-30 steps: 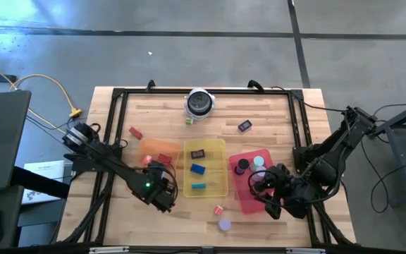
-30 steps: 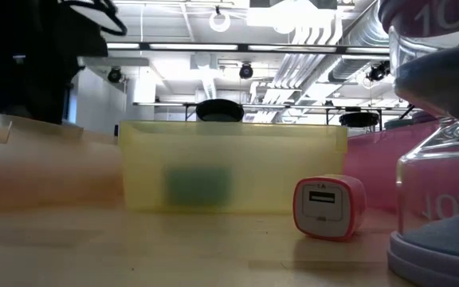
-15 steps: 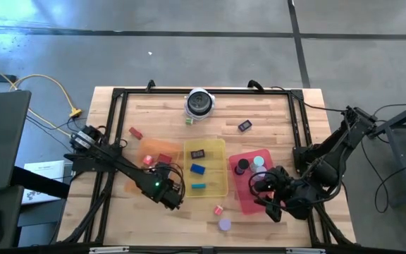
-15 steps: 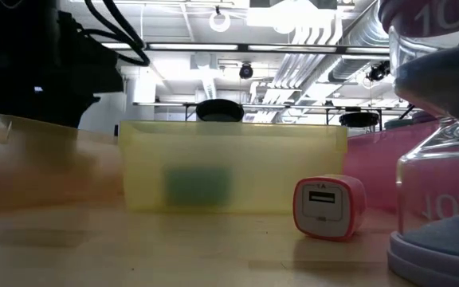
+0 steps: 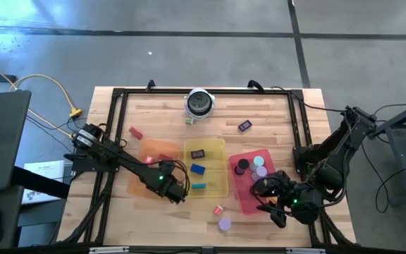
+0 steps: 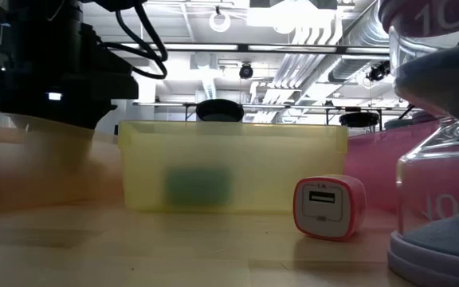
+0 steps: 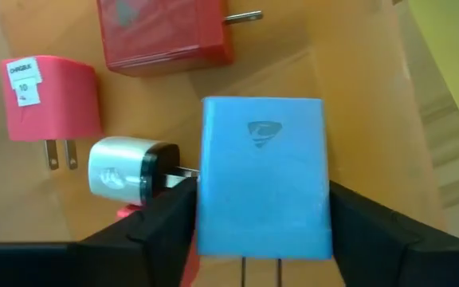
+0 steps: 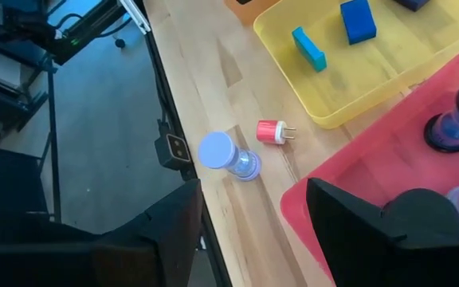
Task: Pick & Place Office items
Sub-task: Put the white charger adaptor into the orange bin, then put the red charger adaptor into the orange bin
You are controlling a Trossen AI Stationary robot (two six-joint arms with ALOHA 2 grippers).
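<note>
My left gripper point(image 7: 261, 239) hangs low over the near right corner of the orange tray point(image 5: 146, 149) and is opening around a blue charger block point(image 7: 261, 175). A red charger point(image 7: 166, 32), a pink charger point(image 7: 50, 96) and a white-and-black plug point(image 7: 126, 167) lie on the tray floor. My right gripper point(image 8: 253, 231) stands open over the near edge of the red tray point(image 5: 249, 194), with nothing between its fingers. Black, teal and purple hourglasses stand in the red tray. Blue point(image 5: 198, 168), teal point(image 5: 199, 186) and black point(image 5: 198, 153) blocks lie in the yellow tray point(image 5: 224, 166). My left gripper has the blue charger's two long sides point(image 7: 205, 223) between its two fingers, which point steeply down from above and lie along those sides. The broad face with the logo faces up and the prongs point(image 7: 261, 271) point back toward the wrist. Whether the block rests on the tray floor I cannot tell.
A purple hourglass point(image 5: 224, 224) and a small pink charger point(image 5: 218, 209) stand on the bare wood near the front edge. A round silver-and-black object point(image 5: 199, 103) sits at the far edge. A black piece point(image 5: 244, 126) and a red piece point(image 5: 135, 132) lie loose.
My left gripper has gone toward the table's right edge and downward, coming in over the orange tray's near right corner, close to the yellow tray.
</note>
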